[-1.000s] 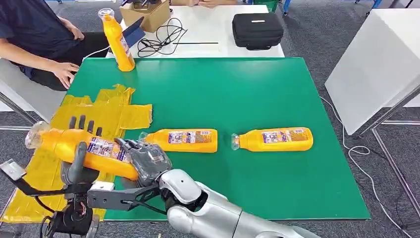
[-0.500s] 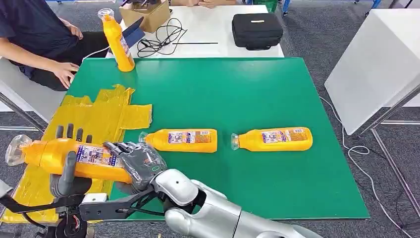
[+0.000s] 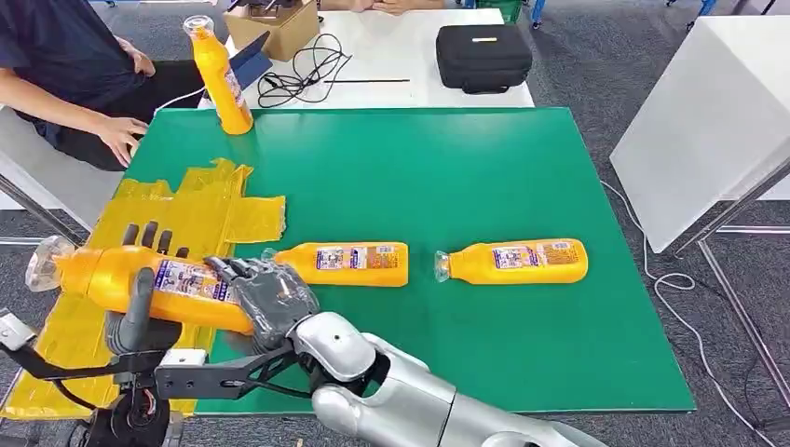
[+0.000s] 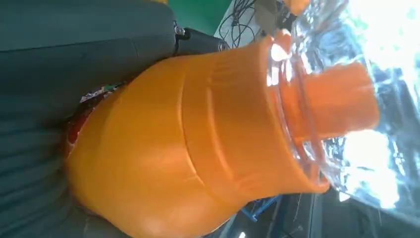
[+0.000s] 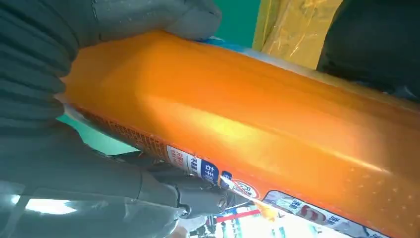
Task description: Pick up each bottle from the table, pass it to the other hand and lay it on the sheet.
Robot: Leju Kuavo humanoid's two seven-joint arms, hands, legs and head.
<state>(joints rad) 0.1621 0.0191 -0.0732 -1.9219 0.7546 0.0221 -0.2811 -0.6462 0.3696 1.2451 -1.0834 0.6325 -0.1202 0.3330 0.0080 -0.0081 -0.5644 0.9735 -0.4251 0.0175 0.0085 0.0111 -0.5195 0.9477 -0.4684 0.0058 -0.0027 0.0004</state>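
Raised slightly: glossy orange bottle [image 3: 154, 284], right hand gripping, left hand closing.

Head view: high on the body, facing forward and down over the green surface [image 3: 466, 186], whole top in frame. Left wrist view: very close behind the left hand [image 4: 59, 99], turned. Right wrist view: equally close, at the right hand [image 5: 44, 74]. All three share the held orange bottle [image 3: 158, 289].
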